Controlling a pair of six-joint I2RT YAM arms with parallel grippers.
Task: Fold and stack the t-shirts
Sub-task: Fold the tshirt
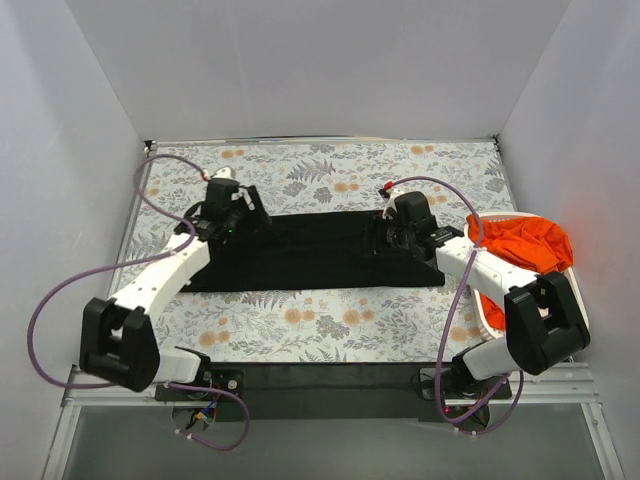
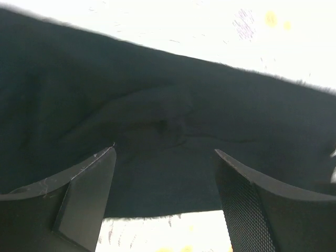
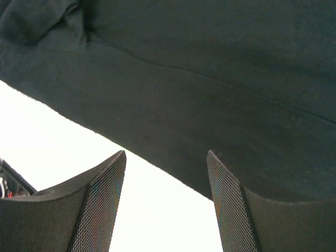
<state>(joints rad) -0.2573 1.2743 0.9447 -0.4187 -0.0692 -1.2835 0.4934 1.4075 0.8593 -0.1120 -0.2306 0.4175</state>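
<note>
The black t-shirt [image 1: 310,255] lies spread as a long flat band across the middle of the floral worktop [image 1: 300,325], likely so both ends can be taken at once for the next fold. The left gripper [image 1: 235,225] hangs over its left end and the right gripper [image 1: 392,237] over its right end. Each is wide apart with nothing between the jaws, and cloth lies just below. An orange t-shirt [image 1: 525,245] sits in the white basket [image 1: 492,312] at the right.

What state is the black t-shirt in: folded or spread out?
Partly folded: the black t-shirt lies as a long flat band, no sleeves showing; layer count cannot tell.
</note>
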